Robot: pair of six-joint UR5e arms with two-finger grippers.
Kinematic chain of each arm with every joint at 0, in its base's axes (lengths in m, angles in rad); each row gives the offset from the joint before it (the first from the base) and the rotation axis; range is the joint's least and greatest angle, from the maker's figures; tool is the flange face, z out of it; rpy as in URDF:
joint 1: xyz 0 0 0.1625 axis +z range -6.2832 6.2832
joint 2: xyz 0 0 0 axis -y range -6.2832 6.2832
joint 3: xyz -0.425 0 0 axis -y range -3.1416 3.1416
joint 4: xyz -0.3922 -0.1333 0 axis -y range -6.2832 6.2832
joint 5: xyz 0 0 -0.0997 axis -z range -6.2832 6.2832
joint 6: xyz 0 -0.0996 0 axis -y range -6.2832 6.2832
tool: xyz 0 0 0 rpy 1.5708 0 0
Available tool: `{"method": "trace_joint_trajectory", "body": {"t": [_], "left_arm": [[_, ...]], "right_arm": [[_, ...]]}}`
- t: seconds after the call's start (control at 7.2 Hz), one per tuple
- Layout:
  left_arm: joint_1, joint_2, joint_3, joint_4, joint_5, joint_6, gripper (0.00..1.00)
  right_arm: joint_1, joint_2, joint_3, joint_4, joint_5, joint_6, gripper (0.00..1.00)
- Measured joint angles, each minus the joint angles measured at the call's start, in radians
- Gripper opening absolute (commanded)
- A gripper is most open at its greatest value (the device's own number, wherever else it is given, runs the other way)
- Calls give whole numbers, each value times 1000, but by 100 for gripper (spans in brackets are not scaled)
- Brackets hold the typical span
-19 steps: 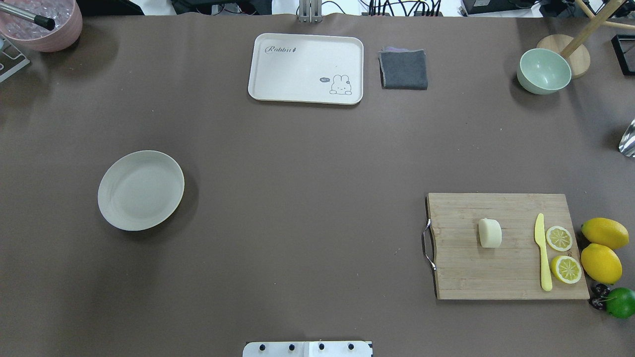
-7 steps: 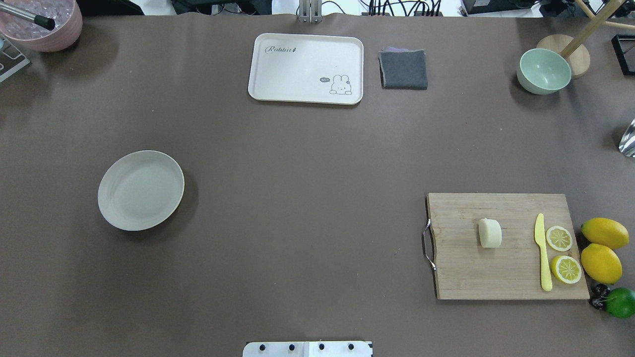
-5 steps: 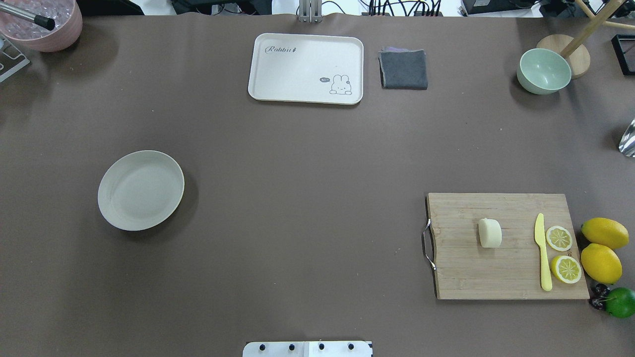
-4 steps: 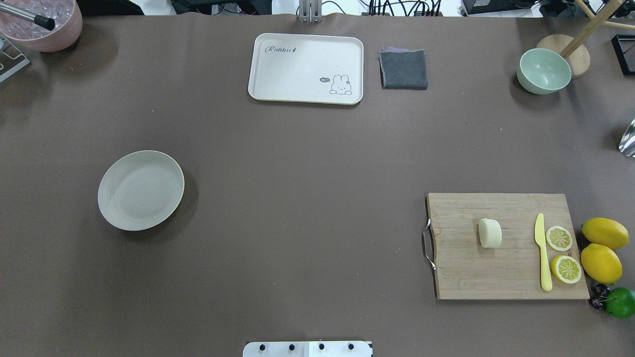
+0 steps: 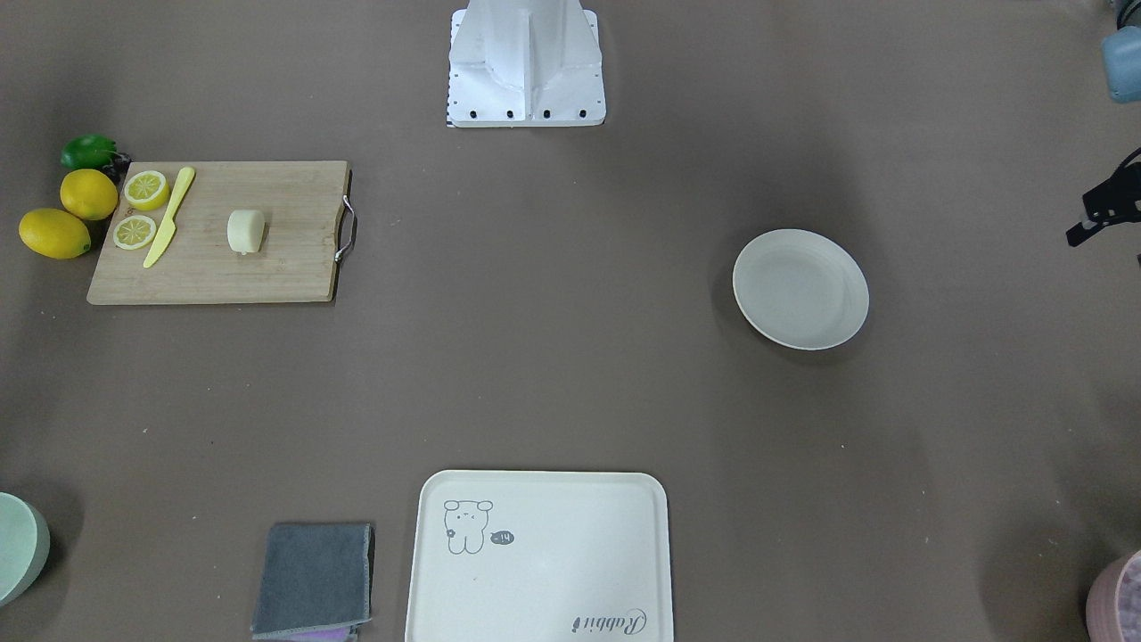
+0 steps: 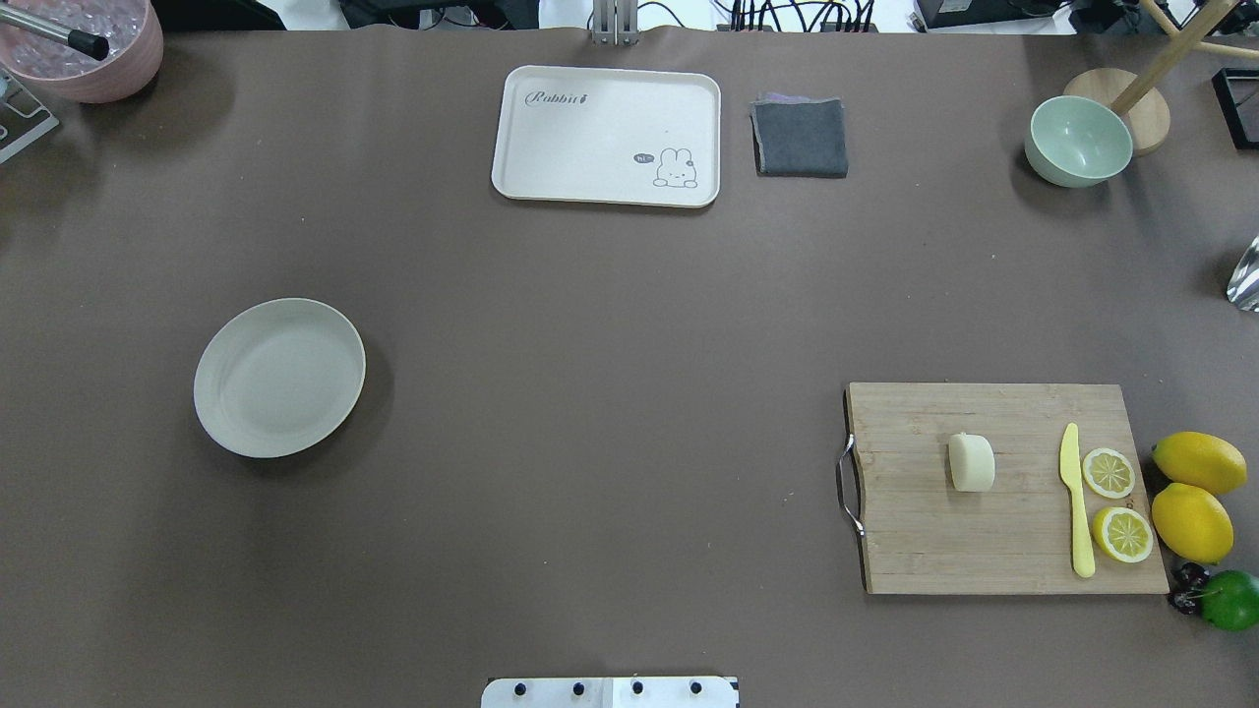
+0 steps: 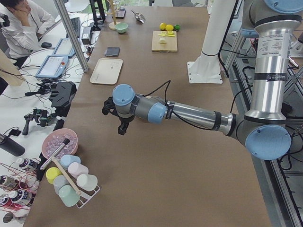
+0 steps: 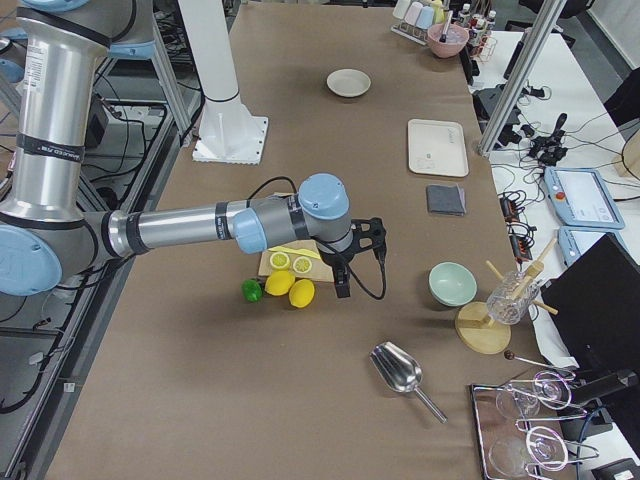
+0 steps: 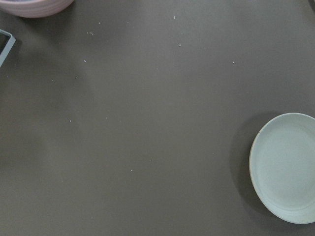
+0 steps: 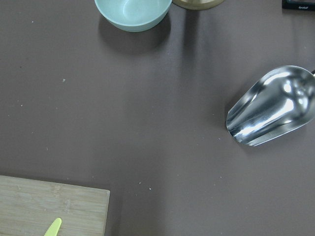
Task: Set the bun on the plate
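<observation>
The bun [image 6: 971, 462] [image 5: 245, 231], a pale cream stub, lies on a wooden cutting board [image 6: 1003, 551] at the table's right. The plate [image 6: 279, 378] [image 5: 800, 288], round and off-white with nothing on it, sits far off at the left; it also fills the lower right of the left wrist view [image 9: 288, 167]. My left gripper [image 7: 117, 120] hovers above the table beyond the plate's outer side, with only a black part at the frame edge [image 5: 1098, 218]; it is open. My right gripper [image 8: 360, 262] hangs past the board's outer end, open.
On the board lie a yellow knife [image 6: 1077, 501] and two lemon halves [image 6: 1109, 472]. Whole lemons [image 6: 1192, 521] and a lime [image 6: 1229, 600] sit beside it. A cream tray [image 6: 607, 135], grey cloth [image 6: 801, 138], mint bowl [image 6: 1078, 141], pink bowl [image 6: 89, 49] and metal scoop [image 10: 270, 113] ring the table.
</observation>
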Motion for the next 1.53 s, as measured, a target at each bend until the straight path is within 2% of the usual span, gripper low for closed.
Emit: {"method": "trace_joint_trajectory", "body": {"t": [0.28, 0.56, 0.97, 1.11, 1.53], "left_arm": [[124, 0, 12, -111, 71, -179, 98], [191, -3, 85, -226, 79, -247, 98], [330, -19, 172, -464, 116, -529, 96], [376, -22, 188, -519, 152, -604, 92], [452, -23, 215, -627, 201, -728, 56]], "right_arm": [[-95, 2, 6, 60, -48, 138, 100], [-183, 1, 4, 142, -79, 261, 100], [-215, 0, 2, 168, -84, 292, 100], [-216, 0, 3, 168, -84, 293, 100], [-216, 0, 4, 169, -82, 293, 100]]}}
